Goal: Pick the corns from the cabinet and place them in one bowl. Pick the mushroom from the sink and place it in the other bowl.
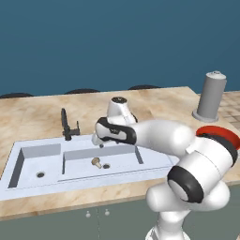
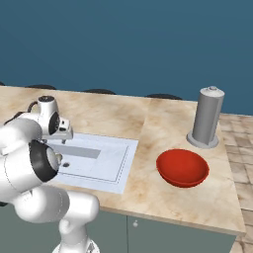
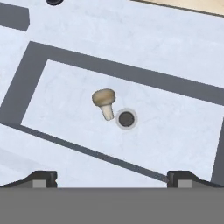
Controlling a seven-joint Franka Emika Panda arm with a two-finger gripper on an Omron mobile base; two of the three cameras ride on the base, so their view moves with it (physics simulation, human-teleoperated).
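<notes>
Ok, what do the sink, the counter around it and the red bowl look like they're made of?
The sink looks like glazed ceramic or enamel: pale bluish-white, smooth, no visible grain. The counter looks like polished stone, perhaps marble: beige with mottled veining. The red bowl could be plastic or glazed ceramic: uniform bright red, with a soft sheen. All rendered, so these are guesses.

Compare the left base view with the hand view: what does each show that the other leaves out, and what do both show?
Left base view alone: the black tap, the grey canister, a rim of the red bowl and the counter's front edge. Hand view alone: the open claw looking down, its tips wide apart. Both: the sink with the mushroom lying beside the round drain.
</notes>
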